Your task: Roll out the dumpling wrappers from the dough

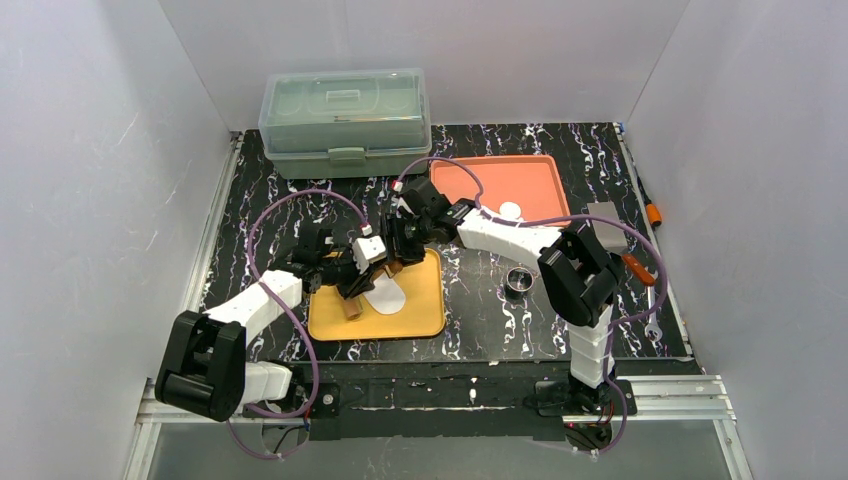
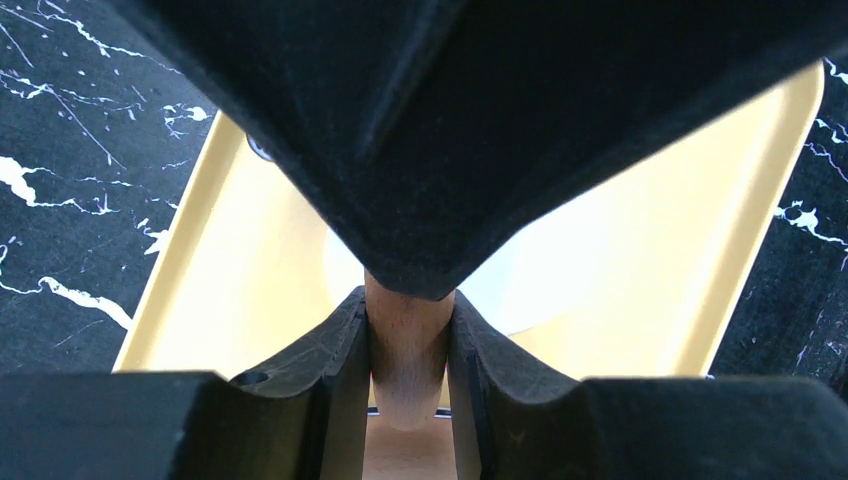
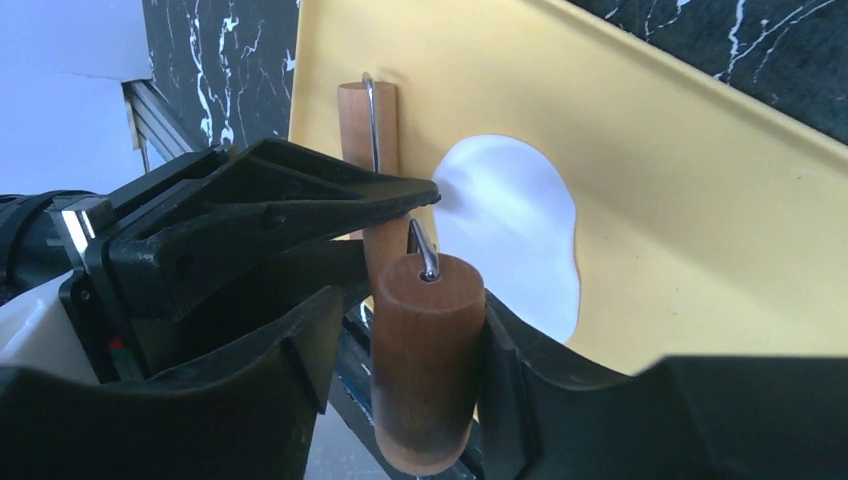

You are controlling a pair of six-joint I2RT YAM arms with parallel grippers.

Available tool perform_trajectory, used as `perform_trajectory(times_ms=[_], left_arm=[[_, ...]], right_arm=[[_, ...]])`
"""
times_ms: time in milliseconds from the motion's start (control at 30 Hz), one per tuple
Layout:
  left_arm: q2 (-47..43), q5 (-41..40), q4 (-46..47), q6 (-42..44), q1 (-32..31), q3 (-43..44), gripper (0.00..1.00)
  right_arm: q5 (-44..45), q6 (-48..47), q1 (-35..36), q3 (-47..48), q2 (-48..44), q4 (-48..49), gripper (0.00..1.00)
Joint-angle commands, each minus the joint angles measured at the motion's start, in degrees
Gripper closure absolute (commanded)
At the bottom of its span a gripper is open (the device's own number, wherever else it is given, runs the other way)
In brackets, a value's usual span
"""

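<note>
**A:** Top external first: what surface, what room?

**B:** A black marbled table (image 1: 480,320), boxed in by plain white walls (image 1: 90,150). At the back stands a lidded green storage box (image 1: 345,120). Beside it is an orange tray (image 1: 545,180) with one dumpling wrapper (image 1: 510,211) lying on it. Nearer the front lies a yellow tray (image 1: 425,318), and a small metal ring (image 1: 517,280) sits on the table to its right.

**A:** And the dough?

**B:** The dough (image 1: 386,297) is a flat white oval on the yellow tray, partly under the two wrists.

**A:** How do the arms stand?

**B:** Both reach inward and meet over that tray at a wooden rolling pin (image 1: 351,306). The left gripper (image 2: 408,345) is clamped on a wooden handle, its pads (image 2: 320,370) pressed to both sides. The right gripper (image 3: 425,350) straddles the roller at one end with a gap showing on one side, so its jaws are parted rather than squeezing.
</note>
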Motion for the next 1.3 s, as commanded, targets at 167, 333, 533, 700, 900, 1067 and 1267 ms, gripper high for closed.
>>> perform_trajectory(times_ms=[167,333,533,700,900,1067,1267], left_arm=[[-0.6,0.8,0.8,0.5,0.2,-0.4,1.0],[-0.4,0.9,0.9,0.5,0.1,-0.4,1.0],[-0.4,1.0,1.1,0.2,0.1,-0.3,1.0],[-0.5,0.9,1.1,0.2,0.2,-0.2,1.0],[-0.5,0.9,1.1,0.1,0.1,-0.1,1.0],[-0.3,0.9,1.1,0.2,0.1,-0.2,1.0],[-0.3,0.2,0.8,0.6,0.1,-0.5,1.0]], right_arm=[[-6.5,2.9,-1.4,2.9,3.1,2.4,0.57],[-9.8,5.5,-1.4,2.4,4.2,6.5,0.62],[-12.8,8.5,-1.4,0.6,4.6,10.4,0.6],[-13.0,8.9,-1.3,0.7,4.8,10.9,0.57],[-13.4,9.0,-1.1,1.2,5.7,11.1,0.52],[-12.4,8.5,-1.1,1.2,5.1,10.5,0.95],[-11.4,6.0,-1.1,1.6,4.4,7.3,0.99]])
